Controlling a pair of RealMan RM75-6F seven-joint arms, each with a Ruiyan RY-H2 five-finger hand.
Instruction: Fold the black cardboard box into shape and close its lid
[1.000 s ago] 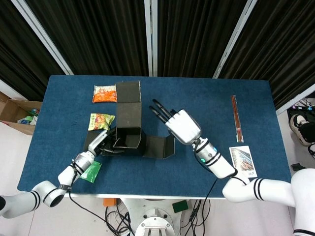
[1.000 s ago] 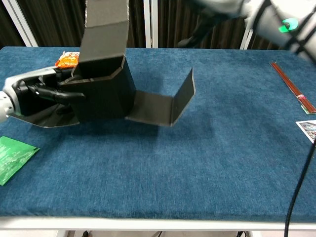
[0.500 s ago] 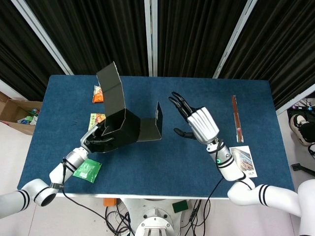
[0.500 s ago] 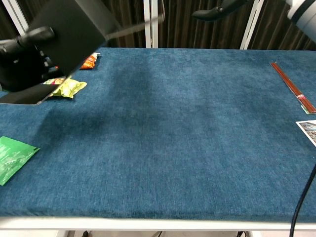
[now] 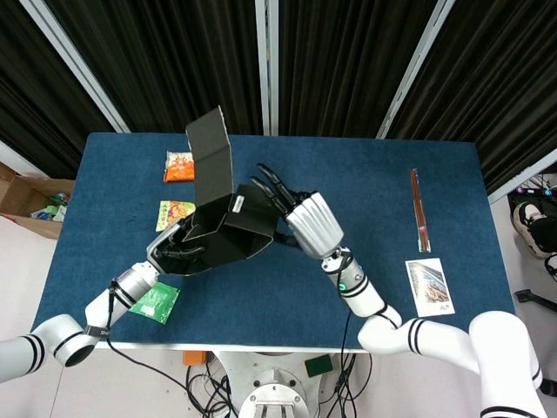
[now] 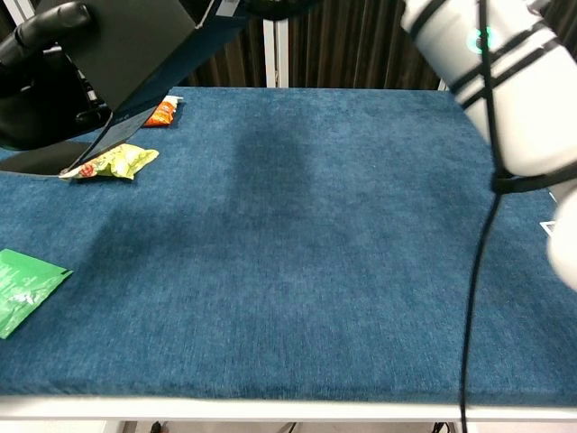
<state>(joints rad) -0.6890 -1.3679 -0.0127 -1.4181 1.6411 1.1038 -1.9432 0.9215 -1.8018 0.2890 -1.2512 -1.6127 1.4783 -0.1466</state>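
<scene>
The left hand (image 5: 178, 246) has its fingers wrapped around the near-left end of the black cardboard box (image 5: 228, 233) and holds it lifted clear above the desk (image 5: 383, 200), while the right hand (image 5: 296, 218) comes in on the box's right side, fingers spread and stretched flat along that wall, touching it but not holding it. One box, then, tilted in the air, with its long lid flap (image 5: 211, 158) standing up at the far end, unclosed. Judging from this, the shaping step is in hand: the side walls are being pressed upright before any lid work. The next move likely calls for the right hand to push that side panel square and tuck it, with the left hand steady, then swing the lid down. Around the box on the desk: one orange snack packet (image 5: 183, 165) beyond it, one yellow-green packet (image 5: 175, 213) just left of it, one green sachet (image 5: 156, 302) on the near side, one pair of red chopsticks (image 5: 418, 209) well off to its right, and one printed card (image 5: 429, 286) nearer than those.
</scene>
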